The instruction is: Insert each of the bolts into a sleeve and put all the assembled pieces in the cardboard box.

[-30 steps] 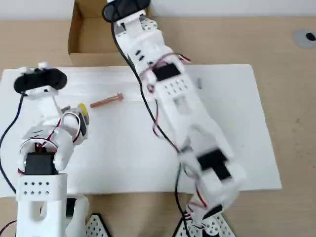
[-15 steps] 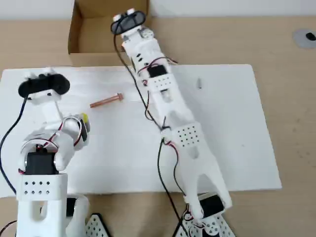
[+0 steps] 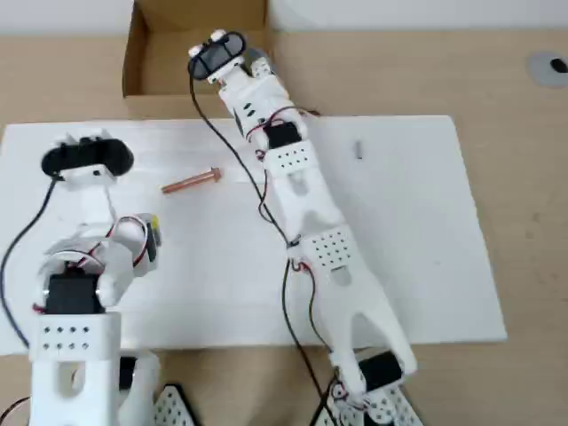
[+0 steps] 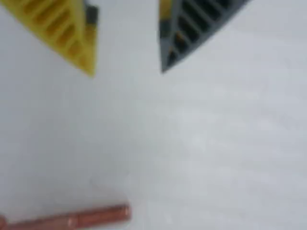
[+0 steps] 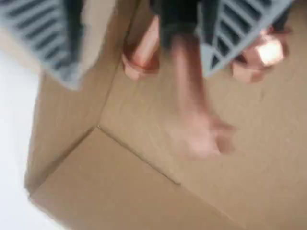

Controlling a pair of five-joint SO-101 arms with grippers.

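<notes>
moved: right gripper (image 5: 141, 76) dipped lower over the brown cardboard box (image 3: 131, 62), jaws apart
next up: thin copper metal bolt (image 3: 191, 183) lies sideways beside wide-open left gripper (image 4: 125, 71)

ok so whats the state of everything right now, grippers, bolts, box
left gripper, open, empty, above the white mat
right gripper, open, over the brown cardboard box
brown cardboard box, open-topped, holding copper pieces
loose copper bolt, lying flat on the mat, no sleeve
blurred copper piece, inside the box under the right gripper, not clamped
two copper pieces, lying in the box
small grey part, lying alone on the mat
</notes>
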